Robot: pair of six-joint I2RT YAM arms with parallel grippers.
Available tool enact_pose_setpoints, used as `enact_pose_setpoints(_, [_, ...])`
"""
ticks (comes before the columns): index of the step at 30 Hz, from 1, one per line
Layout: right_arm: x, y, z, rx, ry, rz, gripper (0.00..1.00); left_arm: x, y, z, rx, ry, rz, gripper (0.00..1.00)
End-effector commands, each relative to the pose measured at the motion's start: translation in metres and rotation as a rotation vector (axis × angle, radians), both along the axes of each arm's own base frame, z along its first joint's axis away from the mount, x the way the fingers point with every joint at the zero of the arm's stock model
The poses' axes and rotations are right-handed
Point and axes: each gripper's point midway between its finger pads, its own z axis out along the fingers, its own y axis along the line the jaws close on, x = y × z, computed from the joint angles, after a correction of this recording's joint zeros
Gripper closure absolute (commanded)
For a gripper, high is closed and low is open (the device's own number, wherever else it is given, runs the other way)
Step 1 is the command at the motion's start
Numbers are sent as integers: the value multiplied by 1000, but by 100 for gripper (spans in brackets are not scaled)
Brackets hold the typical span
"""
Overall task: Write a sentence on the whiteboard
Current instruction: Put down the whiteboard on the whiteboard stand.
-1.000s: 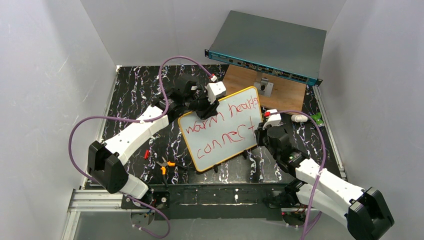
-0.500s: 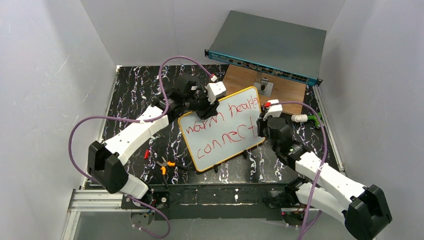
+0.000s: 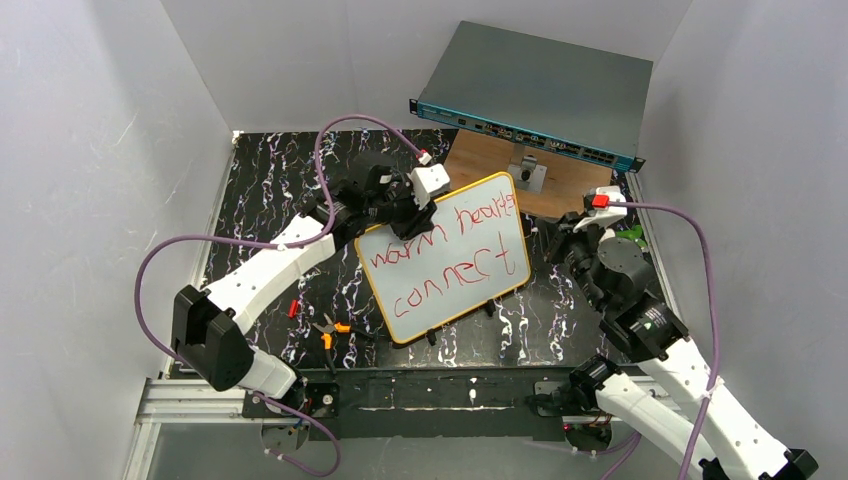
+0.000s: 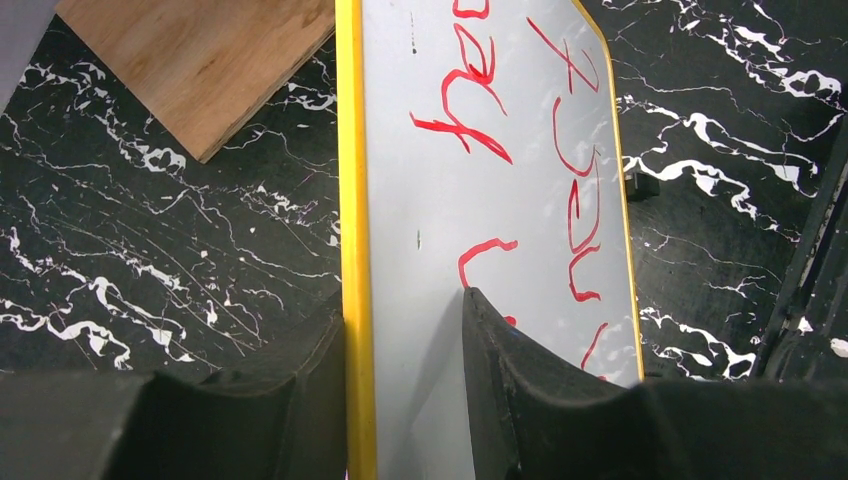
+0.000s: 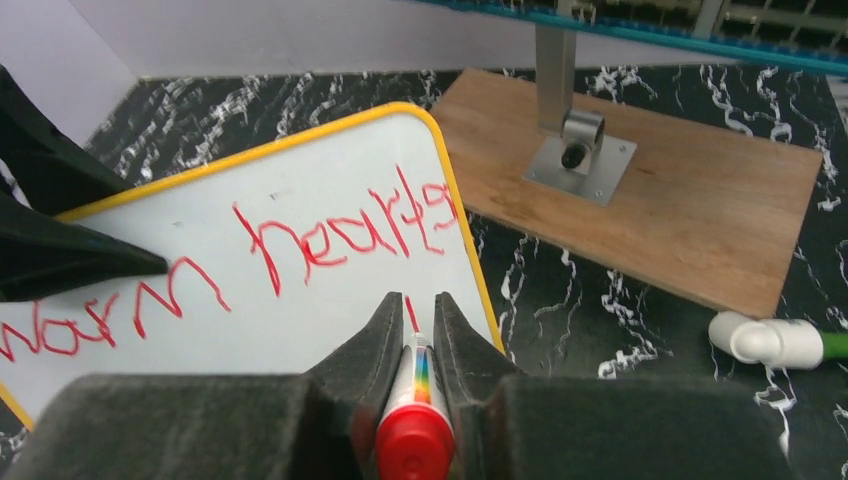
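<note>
Now the right gripper (image 5: 410, 305), clenched on the red marker (image 5: 413, 438), is drawing away right of the whiteboard (image 3: 468, 298), pinched at its top edge by the left gripper (image 4: 405, 312), so the sentence (image 3: 445, 275) on it looks finished.

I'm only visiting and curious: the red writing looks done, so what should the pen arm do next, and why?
Probably lay the marker down on the table. The sentence reads complete, and the right gripper, shut on the marker, is clear of the whiteboard, which the left gripper grips by its rim.
</note>
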Motion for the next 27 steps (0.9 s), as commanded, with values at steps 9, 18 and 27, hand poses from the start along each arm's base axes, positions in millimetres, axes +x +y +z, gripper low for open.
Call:
enact_pose_setpoints(9, [-7,2,-16,-52,90,31,99,-28,39,-92,302,146,-1,100])
enact_pose_setpoints(18, [-9,6,-16,-84,114,63,99,-29,52,-122,372,180,39,100])
enact_pose_setpoints(27, [-10,8,-19,-104,135,77,99,-22,53,-124,358,158,88,74])
